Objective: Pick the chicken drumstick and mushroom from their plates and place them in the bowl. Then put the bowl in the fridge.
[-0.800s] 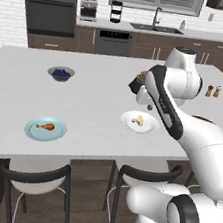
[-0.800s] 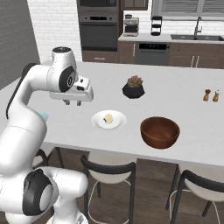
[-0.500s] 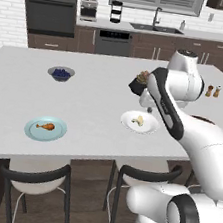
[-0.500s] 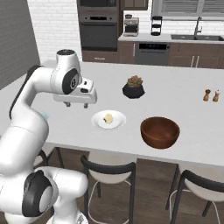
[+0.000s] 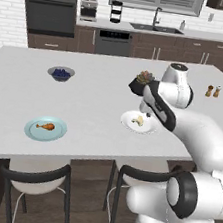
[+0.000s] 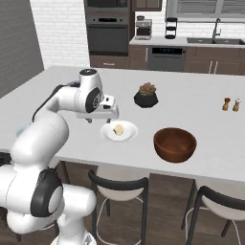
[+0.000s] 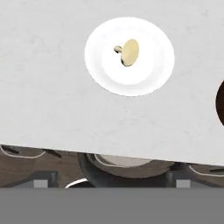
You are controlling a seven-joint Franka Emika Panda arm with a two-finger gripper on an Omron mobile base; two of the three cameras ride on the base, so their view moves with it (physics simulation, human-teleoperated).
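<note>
The mushroom (image 6: 118, 129) (image 5: 139, 120) (image 7: 130, 52), a pale cream lump, lies on the white plate (image 6: 128, 136) (image 5: 129, 122) (image 7: 153, 74). My gripper (image 6: 101, 118) (image 5: 147, 112) hangs open and empty just above that plate's left rim. Far to the left on the counter, the chicken drumstick (image 5: 45, 126) rests on the light blue plate (image 5: 32, 131). The reddish-brown bowl (image 6: 175, 143) stands empty to the right of the white plate; its dark rim (image 7: 220, 101) shows at the right edge of the hand view. A tall grey face (image 6: 16, 48) at far left is a brick wall.
A black pot with a plant (image 6: 146, 95) (image 5: 143, 81) stands behind the white plate. A small grey bowl of berries (image 5: 61, 73) sits at the far left. Salt and pepper shakers (image 6: 231, 104) are at the right. Stools (image 6: 119, 184) line the counter's near edge.
The gripper has swung toward the white plate and now hangs over its rim, still open. The plates, the bowl and the food have not moved.
</note>
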